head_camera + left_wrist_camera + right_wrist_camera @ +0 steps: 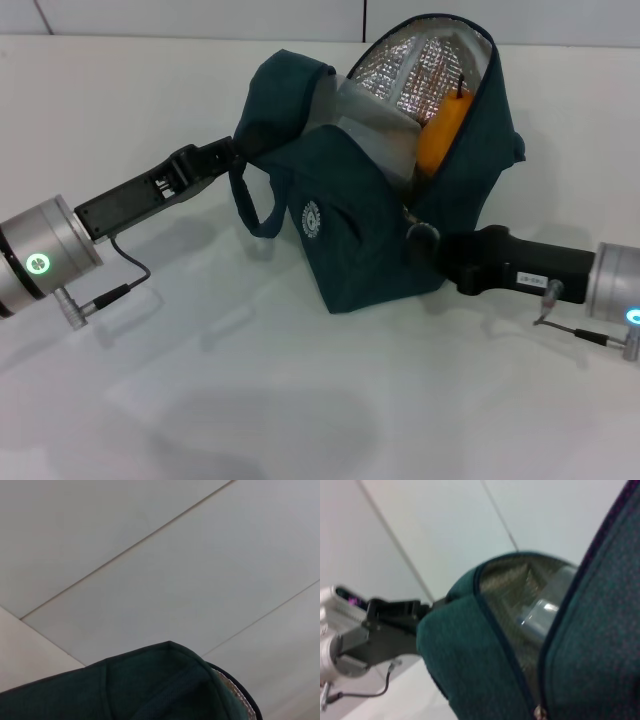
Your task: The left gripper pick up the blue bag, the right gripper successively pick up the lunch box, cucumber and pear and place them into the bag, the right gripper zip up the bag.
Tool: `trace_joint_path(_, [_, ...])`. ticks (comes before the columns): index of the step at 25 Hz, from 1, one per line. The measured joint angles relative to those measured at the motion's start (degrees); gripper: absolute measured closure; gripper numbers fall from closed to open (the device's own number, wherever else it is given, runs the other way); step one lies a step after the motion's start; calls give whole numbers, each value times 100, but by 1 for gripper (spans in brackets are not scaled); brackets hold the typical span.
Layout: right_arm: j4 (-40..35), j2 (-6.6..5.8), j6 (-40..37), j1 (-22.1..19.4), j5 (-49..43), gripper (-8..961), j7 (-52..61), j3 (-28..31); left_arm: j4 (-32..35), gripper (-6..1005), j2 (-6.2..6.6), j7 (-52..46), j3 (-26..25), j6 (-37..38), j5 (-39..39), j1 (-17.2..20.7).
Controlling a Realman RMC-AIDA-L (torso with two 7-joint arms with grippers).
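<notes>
The blue bag (370, 230) is sitting mid-table, mouth gaping, pear (442, 130) inside. The right gripper (432, 250) is nosing against its near side by the ring pull (421, 234), grip unreadable. The left gripper (238, 152) is pinching the left flap.

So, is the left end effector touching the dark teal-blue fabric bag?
Touching. In the head view the left end effector meets the dark teal-blue fabric bag at its upper flap, with no gap.

Blue bag (350, 230): dark teal, white round logo (311, 220), quilted silver lining. Pear (441, 132): orange-yellow. Lunch box (545, 611): apparently clear.
</notes>
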Motion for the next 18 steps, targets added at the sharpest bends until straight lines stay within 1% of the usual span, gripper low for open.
trace_joint_path(6, [-107, 21, -393, -355, 30, 937, -276, 393, -1, 945, 0, 0, -1, 0, 0, -20])
trace_joint_path(9, [-137, 25, -654, -488, 234, 937, -549, 436, 0, 945, 0, 0, 5, 0, 0, -37])
trace_joint_path(13, [-129, 26, -969, -559, 482, 938, -864, 421, 0, 945, -5, 0, 30, 3, 13, -42])
trace_joint_path(18, [-140, 25, -1168, -532, 513, 938, -1046, 421, 0, 943, -8, 1, 34, 77, 32, -51])
